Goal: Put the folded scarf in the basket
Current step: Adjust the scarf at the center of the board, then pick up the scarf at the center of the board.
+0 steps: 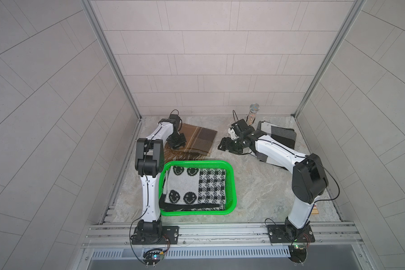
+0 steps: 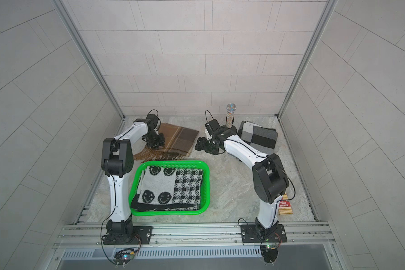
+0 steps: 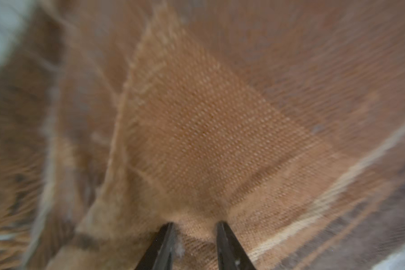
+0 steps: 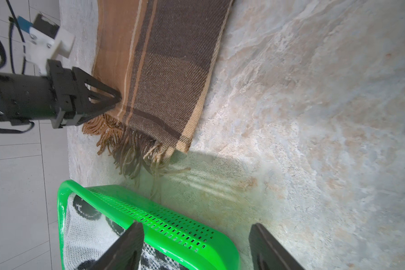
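The green basket (image 1: 197, 163) (image 2: 173, 162) (image 4: 173, 224) sits at the front left and holds a folded black-and-white smiley scarf (image 1: 185, 184) (image 2: 159, 184). Behind it a folded brown plaid scarf (image 1: 198, 138) (image 2: 180, 138) (image 3: 208, 128) (image 4: 168, 70) lies flat on the table. My left gripper (image 1: 177, 146) (image 2: 156, 146) (image 3: 194, 224) (image 4: 118, 98) presses its tips into that scarf near the fringed end, jaws slightly apart. My right gripper (image 1: 225, 145) (image 2: 200, 146) (image 4: 197, 224) hangs open and holds nothing, low over the table beyond the basket's far right corner.
A folded grey, black and white check scarf (image 1: 278, 134) (image 2: 260, 135) lies at the back right, partly under my right arm. A glittery tube (image 1: 253, 114) (image 2: 230, 115) stands beside it. A red card box (image 2: 285, 207) lies by the right arm's base. Walls enclose three sides.
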Available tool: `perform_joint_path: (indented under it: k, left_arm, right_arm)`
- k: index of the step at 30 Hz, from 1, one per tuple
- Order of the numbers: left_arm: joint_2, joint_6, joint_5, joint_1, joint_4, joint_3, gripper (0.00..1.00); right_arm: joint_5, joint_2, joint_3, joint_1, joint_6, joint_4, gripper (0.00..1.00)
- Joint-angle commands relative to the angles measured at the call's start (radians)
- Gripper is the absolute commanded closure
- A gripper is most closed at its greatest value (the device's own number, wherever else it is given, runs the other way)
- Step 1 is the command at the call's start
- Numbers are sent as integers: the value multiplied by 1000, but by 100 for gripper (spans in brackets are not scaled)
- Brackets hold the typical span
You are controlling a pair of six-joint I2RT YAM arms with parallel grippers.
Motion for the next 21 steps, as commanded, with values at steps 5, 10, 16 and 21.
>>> perform_joint_path:
  k: [5,10,16,21]
  left_arm:
    - [-178,-58,92,-23,158,-335,65]
    - [-274,-51,100,-17,166,-351,57]
    - [-324,-25,-80,62,83,-252,34]
    - [-253,28,-86,142,13,-140,16]
  right_arm:
    - [-8,44,39,-35,-30,3,23]
    - [-31,110,94,-54,-41,1,22]
    - [-87,224,195,-54,-40,-1,22]
    - [-114,295,273,-54,-21,-23,22]
